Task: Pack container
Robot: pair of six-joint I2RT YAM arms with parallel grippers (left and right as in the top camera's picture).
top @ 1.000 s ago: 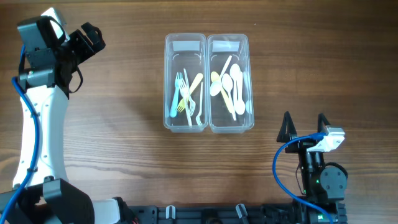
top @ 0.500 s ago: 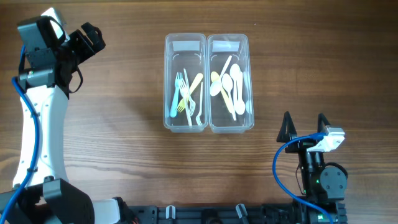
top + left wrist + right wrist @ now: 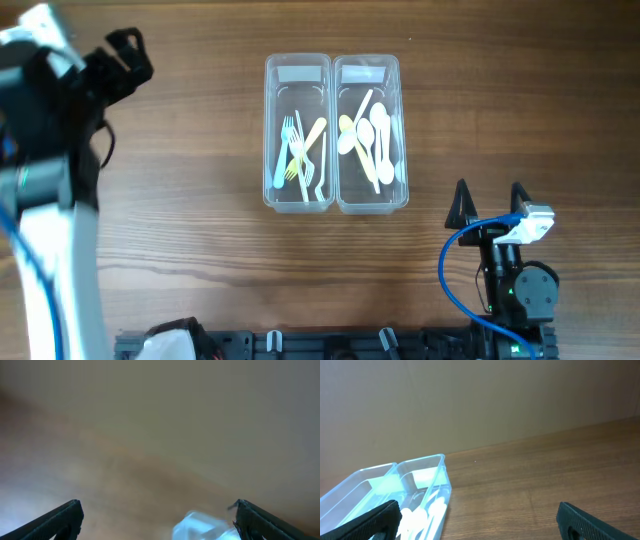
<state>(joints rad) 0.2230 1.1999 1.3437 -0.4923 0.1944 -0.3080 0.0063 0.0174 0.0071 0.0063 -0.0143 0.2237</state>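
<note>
Two clear plastic containers stand side by side at the table's middle. The left container (image 3: 297,132) holds several forks, blue, yellow and white. The right container (image 3: 370,132) holds several white and pale yellow spoons; it also shows in the right wrist view (image 3: 422,492). My left gripper (image 3: 125,62) is raised at the far left, open and empty; its wrist view is blurred, its fingers wide apart (image 3: 157,520). My right gripper (image 3: 490,200) rests at the front right, open and empty, its fingers wide apart (image 3: 480,520).
The wooden table (image 3: 520,110) spreads to the right of the containers. A black rail (image 3: 350,345) runs along the front edge. A blue cable (image 3: 450,270) loops beside the right arm's base.
My left arm has swung left and up, blurred in motion, and now fills the left edge of the overhead view. The right arm and both containers have not moved.
</note>
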